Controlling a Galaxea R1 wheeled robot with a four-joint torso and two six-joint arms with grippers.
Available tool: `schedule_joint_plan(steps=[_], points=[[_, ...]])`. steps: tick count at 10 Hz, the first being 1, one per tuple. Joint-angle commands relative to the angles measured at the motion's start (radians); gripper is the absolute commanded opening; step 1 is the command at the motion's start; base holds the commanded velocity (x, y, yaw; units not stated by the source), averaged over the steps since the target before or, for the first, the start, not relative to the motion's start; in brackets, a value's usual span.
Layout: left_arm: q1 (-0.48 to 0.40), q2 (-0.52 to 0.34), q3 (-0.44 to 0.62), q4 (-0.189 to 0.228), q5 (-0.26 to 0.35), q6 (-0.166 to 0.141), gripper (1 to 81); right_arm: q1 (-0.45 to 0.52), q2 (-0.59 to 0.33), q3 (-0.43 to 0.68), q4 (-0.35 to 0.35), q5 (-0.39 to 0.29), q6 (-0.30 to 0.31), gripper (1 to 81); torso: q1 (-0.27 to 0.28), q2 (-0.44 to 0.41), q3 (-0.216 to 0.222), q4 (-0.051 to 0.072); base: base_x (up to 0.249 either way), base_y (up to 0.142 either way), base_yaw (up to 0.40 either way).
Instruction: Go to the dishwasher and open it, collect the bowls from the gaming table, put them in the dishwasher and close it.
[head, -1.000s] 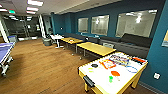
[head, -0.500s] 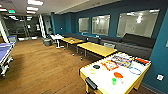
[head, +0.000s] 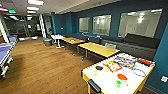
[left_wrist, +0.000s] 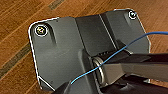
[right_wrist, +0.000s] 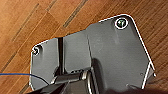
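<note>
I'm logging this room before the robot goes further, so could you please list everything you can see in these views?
Gaming table: one, glossy white top, yellow sides, black slot at its near end; nearest, at the lower right.
Items on the gaming table: several small coloured pieces, among them a blue ring, an orange disc and a green piece; no bowl can be made out for certain.
Yellow-topped tables: two, in a row along the wall.
White table: one, farther back.
Dark sofa: along the blue wall, under the windows.
Blue table: one, at the left edge.
Wooden floor: brown planks.
Robot's wrist plates: dark grey, over the floor; blue cable across the left one.
</note>
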Motion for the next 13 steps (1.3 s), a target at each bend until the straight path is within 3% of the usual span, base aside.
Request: schedule_joint_plan(steps=[1,4,13], points=[[-0.049,-0.003,0.002,-0.005,0.051,0.005,81.1,0.054,0.000,0.003,-0.008,-0.041,-0.001,81.1,0.000,0.000,0.000,0.000,0.088,0.068,0.000],[-0.049,-0.002,0.002,-0.005,0.051,0.005,81.1,0.052,-0.003,0.003,-0.008,-0.040,0.000,81.1,0.000,0.000,0.000,0.000,0.089,0.068,0.000],[-0.049,-0.002,0.004,-0.005,0.051,0.005,81.1,0.054,-0.003,0.003,-0.006,-0.040,0.000,81.1,0.000,0.001,0.000,0.000,0.019,0.000,0.000]])
